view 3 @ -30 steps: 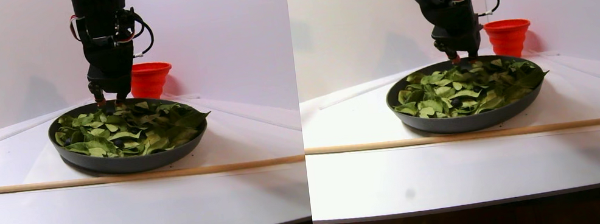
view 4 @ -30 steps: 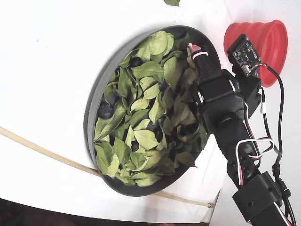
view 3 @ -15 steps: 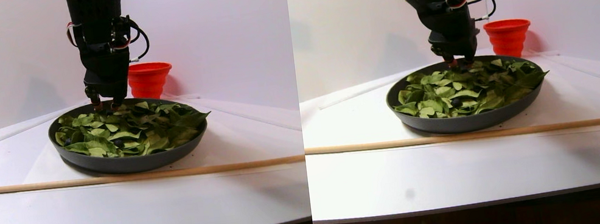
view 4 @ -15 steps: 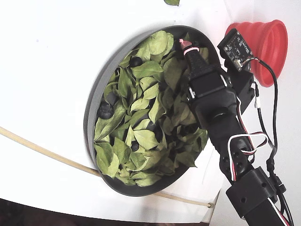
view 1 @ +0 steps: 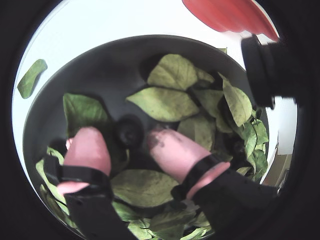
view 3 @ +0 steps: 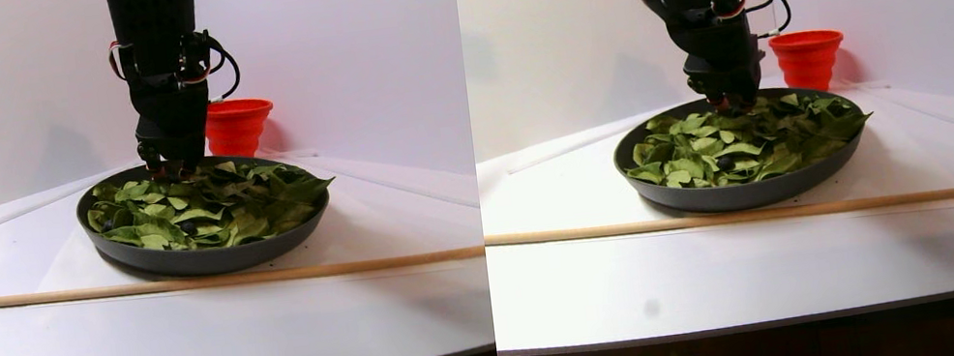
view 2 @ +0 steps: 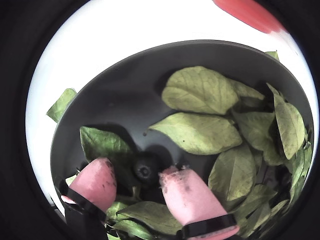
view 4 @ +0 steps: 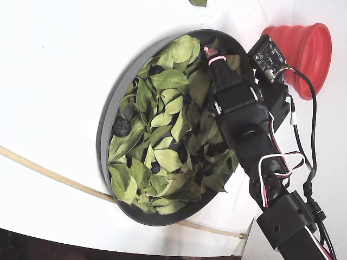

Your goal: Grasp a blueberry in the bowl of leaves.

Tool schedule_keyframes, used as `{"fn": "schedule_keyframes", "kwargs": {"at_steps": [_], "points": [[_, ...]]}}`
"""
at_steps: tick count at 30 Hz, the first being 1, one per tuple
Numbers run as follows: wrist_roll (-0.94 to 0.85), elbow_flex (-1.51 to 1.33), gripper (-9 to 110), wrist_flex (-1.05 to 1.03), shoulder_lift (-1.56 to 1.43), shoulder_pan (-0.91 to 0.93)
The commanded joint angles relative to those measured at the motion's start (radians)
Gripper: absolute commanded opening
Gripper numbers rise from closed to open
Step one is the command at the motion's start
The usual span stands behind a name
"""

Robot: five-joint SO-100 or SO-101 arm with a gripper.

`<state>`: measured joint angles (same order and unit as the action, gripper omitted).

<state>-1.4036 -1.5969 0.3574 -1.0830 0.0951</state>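
Note:
The dark grey bowl [view 1: 107,67] holds many green leaves [view 1: 165,102]. A dark blueberry [view 1: 129,132] lies on the bowl floor among them. My gripper [view 1: 125,139] is down inside the bowl and open, its two pink fingertips [view 1: 89,147] on either side of the blueberry with small gaps showing. In another wrist view the blueberry [view 2: 145,170] sits between the tips of the gripper [view 2: 136,172], closer to the right one. In the fixed view the gripper [view 4: 209,54] reaches into the far side of the bowl [view 4: 105,130]. In the stereo pair view it is at the bowl's back rim [view 3: 166,169].
A red ribbed cup [view 4: 303,46] stands just beyond the bowl. A loose leaf [view 1: 31,77] lies on the white table outside the rim. Other blueberries [view 4: 120,128] lie among the leaves [view 4: 162,124]. A thin wooden stick [view 3: 158,285] runs across the table in front of the bowl.

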Motion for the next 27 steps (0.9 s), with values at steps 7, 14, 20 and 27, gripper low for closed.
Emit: {"fn": "schedule_keyframes", "kwargs": {"at_steps": [7,14,20,27], "points": [[-0.006,0.091,17,0.011,-0.005,0.025],[-0.005,0.104,17,0.011,0.018,0.025],[-0.005,0.114,17,0.011,0.034,0.025],[-0.014,0.117,16,0.011,0.049,0.025]]}}
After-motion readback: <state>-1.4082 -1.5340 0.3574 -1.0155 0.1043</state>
